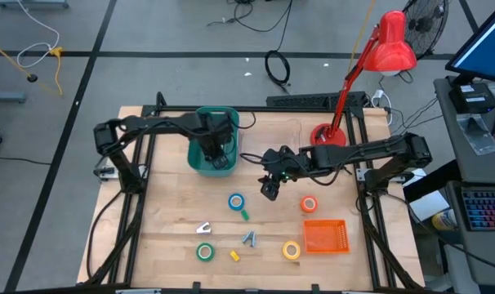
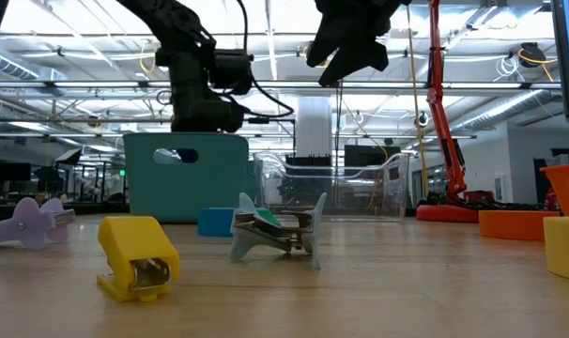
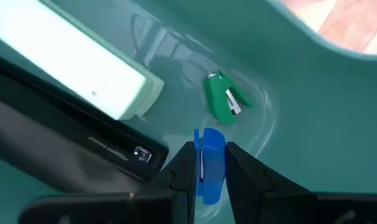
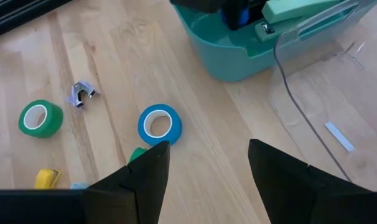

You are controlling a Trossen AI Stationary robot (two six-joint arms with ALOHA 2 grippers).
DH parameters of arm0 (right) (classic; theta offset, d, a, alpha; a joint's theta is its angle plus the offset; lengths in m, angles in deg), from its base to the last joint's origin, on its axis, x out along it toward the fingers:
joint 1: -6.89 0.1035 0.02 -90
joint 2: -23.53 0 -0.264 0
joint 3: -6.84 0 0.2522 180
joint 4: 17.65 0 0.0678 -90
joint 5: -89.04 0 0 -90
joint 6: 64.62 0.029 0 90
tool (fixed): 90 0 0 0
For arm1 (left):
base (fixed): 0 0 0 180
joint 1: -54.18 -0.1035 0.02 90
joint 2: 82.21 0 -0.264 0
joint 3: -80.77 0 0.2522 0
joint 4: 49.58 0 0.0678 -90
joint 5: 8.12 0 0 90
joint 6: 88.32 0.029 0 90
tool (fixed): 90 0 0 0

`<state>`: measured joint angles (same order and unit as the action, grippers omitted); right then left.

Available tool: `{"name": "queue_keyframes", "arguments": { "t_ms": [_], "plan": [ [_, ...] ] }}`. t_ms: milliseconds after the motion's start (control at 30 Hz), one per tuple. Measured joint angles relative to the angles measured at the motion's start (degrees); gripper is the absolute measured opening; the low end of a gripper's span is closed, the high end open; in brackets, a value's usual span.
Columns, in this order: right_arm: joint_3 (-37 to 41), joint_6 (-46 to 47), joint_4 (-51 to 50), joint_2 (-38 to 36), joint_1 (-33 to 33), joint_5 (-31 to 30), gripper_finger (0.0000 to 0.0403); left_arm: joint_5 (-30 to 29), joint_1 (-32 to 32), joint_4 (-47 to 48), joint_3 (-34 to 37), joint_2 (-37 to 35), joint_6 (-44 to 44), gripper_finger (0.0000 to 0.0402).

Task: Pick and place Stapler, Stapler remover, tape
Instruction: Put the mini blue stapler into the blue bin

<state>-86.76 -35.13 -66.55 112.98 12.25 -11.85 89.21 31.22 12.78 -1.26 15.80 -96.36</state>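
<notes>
The left gripper (image 3: 204, 165) sits down inside the teal bin (image 1: 200, 162) at the table's far middle, its fingers clamped on a small blue stapler remover (image 3: 208, 163); beside it in the bin lie a green stapler remover (image 3: 221, 104), a pale mint stapler (image 3: 83, 68) and a dark stapler (image 3: 70, 146), the last two cut off by the wrist view's edge; the bin's walls close in on every side of the gripper. The right gripper (image 4: 207, 171) hangs above bare wood just beside the bin, jaws spread and holding nothing; the table under it is open toward the blue tape roll (image 1: 236, 202). Nearer the front edge lie the green tape roll (image 1: 204, 252), the yellow tape roll (image 1: 292, 250) and the orange-red tape roll (image 1: 309, 204), well apart from one another; an orange basket (image 1: 324, 236) stands just beside the yellow roll. Small removers lie scattered between the rolls: a pale lilac one (image 1: 203, 229), a grey-blue one (image 1: 248, 238) and a yellow one (image 1: 234, 256); from above their shapes are hard to make out. A red lamp (image 1: 378, 57) leans over the far right corner.
</notes>
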Motion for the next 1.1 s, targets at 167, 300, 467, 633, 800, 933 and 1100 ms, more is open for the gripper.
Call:
{"name": "queue_keyframes", "arguments": {
  "t_ms": [167,300,467,633,800,933,1100],
  "plan": [
    [0.0,0.0,0.2,0.0,-0.1,0.0,0.0212,-0.2,0.0,-0.7,0.0,0.4,1.1,0.0059],
    [0.0,0.0,0.2,0.0,-0.1,0.0,0.0212,-1.2,0.6,-1.2,0.0,0.4,2.4,0.0059],
    [0.0,0.0,0.3,0.0,-0.1,0.0,0.0212,0.0,1.1,-2.0,0.0,2.8,2.9,0.0059],
    [0.0,0.5,0.6,0.0,-0.1,0.0,0.0212,0.2,1.4,-2.3,0.0,3.6,2.0,0.0059],
    [0.0,1.3,0.6,0.0,-0.1,0.1,0.0212,0.2,1.7,-2.2,0.0,3.6,2.5,0.0066],
    [0.0,1.3,0.6,0.0,-0.1,0.1,0.0212,0.1,2.0,-2.3,0.0,3.6,2.9,0.0117],
    [0.0,1.3,0.6,0.0,-0.1,0.2,0.0212,-0.2,2.1,-2.3,0.0,3.6,1.9,0.0173]
  ]
}}
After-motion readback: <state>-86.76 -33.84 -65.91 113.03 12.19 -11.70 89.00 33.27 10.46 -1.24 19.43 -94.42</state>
